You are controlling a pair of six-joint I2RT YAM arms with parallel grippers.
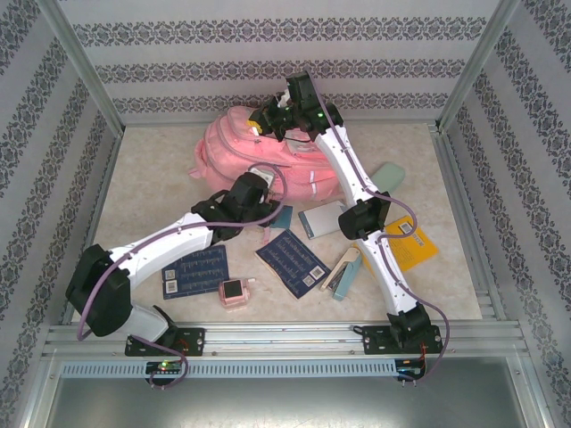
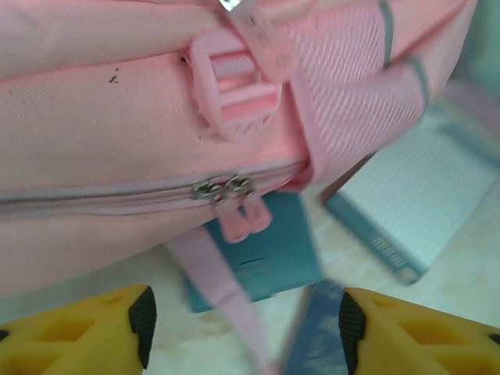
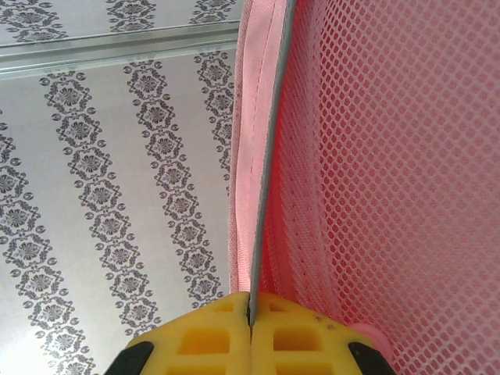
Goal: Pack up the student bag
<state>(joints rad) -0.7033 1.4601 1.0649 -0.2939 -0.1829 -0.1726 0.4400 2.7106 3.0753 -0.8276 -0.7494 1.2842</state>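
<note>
The student bag [image 1: 254, 147], a large pink backpack, lies at the back middle of the table. My right gripper [image 1: 266, 120] is at its top far edge, shut on a grey-trimmed edge of the bag [image 3: 262, 195] beside pink mesh [image 3: 391, 172]; the yellow fingers [image 3: 297, 336] meet around the trim. My left gripper [image 1: 257, 192] stands open at the bag's near side. In the left wrist view its fingers [image 2: 117, 328] flank a hanging pink strap [image 2: 215, 289], just below the closed zipper's two pink pulls [image 2: 234, 215]. Nothing is held between them.
A teal notebook [image 2: 269, 258] lies partly under the bag, with a white lined notebook [image 2: 414, 195] beside it. Nearer the front are two dark blue booklets [image 1: 292, 261] [image 1: 194, 270], a small pink square gadget [image 1: 235, 292], a yellow book [image 1: 412, 245] and a pale teal item [image 1: 389, 175].
</note>
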